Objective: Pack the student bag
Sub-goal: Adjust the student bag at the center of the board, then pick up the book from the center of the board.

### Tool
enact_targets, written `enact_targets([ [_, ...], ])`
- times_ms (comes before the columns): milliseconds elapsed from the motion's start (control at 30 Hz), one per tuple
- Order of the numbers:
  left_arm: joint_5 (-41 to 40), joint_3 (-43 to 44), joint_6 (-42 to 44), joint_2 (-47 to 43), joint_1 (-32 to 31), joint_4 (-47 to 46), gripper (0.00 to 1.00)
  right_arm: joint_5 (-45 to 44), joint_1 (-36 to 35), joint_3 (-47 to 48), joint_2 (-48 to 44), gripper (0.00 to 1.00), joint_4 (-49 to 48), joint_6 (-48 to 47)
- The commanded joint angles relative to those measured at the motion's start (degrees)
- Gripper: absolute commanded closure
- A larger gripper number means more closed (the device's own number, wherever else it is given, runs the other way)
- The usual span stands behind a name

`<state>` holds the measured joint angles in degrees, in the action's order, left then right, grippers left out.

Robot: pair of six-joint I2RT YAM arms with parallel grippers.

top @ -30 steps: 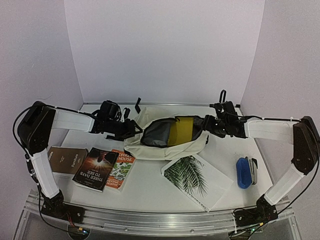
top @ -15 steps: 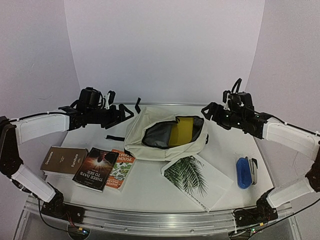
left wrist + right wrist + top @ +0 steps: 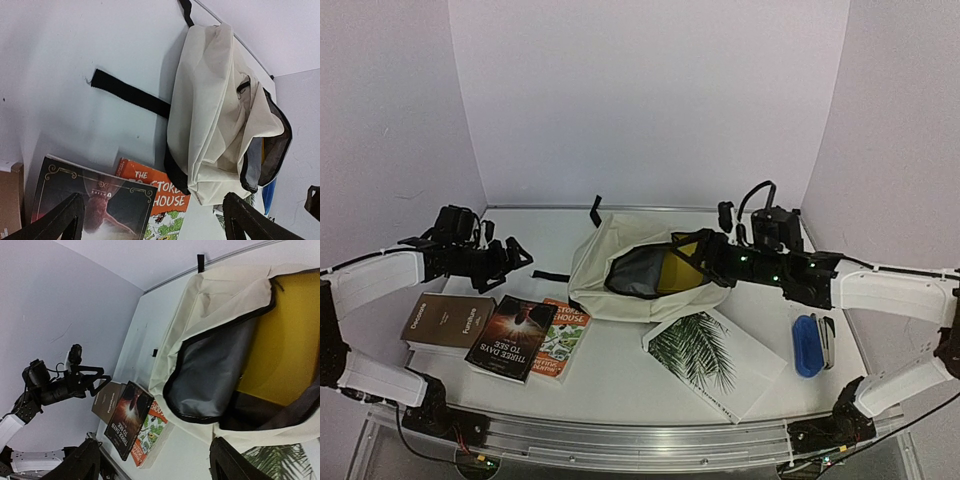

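The student bag [image 3: 620, 262] lies in the middle of the table, cream canvas with its black-trimmed mouth gaping. Grey lining [image 3: 215, 370] and a flat yellow item [image 3: 287, 335] show inside. My right gripper [image 3: 708, 255] is open above the bag's right part, and in its wrist view [image 3: 156, 465] nothing sits between the fingers. Left of the bag, my left gripper [image 3: 518, 258] is open and empty. Its wrist view [image 3: 152, 222] looks down on the bag's side [image 3: 215, 115] and a loose black strap [image 3: 130, 92].
Three books lie front left: a brown one [image 3: 450, 320], a black one [image 3: 512, 337] and an orange one [image 3: 565, 338]. A palm-leaf book [image 3: 713, 362] lies in front of the bag. A blue case [image 3: 807, 345] sits at the right.
Both grippers have come off the bag's edges. The left one drew back to the left and opened wide; the right one rose, then moved in over the bag's mouth.
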<state>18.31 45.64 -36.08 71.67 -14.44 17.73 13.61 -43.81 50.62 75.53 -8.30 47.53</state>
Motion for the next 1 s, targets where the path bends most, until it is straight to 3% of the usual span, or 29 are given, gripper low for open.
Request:
enact_targets([
  [0, -0.99, -2.17, -1.75, -4.59, 0.26, 4.52, 0.06, -0.46, -6.33, 1.08, 5.71, 0.26, -8.73, 4.93],
  [167, -4.15, -4.86, -3.60, -10.25, -0.89, 11.87, 0.20, -1.85, -13.39, 4.42, 14.86, 0.27, -13.07, 7.75],
  [367, -19.12, -1.79, -4.17, -9.73, -14.96, 23.90, 0.22, -1.55, -16.03, 7.09, 23.18, 0.28, -17.63, 10.20],
  [700, -28.51, 2.35, -14.53, -0.58, -34.21, 37.42, 0.22, -9.07, -15.92, 3.30, 17.68, 0.24, -17.08, 8.23],
  [967, -29.57, 2.74, -17.67, 1.80, -43.00, 41.35, 0.21, -12.58, -15.45, -0.28, 13.21, 0.21, -16.09, 7.85],
])
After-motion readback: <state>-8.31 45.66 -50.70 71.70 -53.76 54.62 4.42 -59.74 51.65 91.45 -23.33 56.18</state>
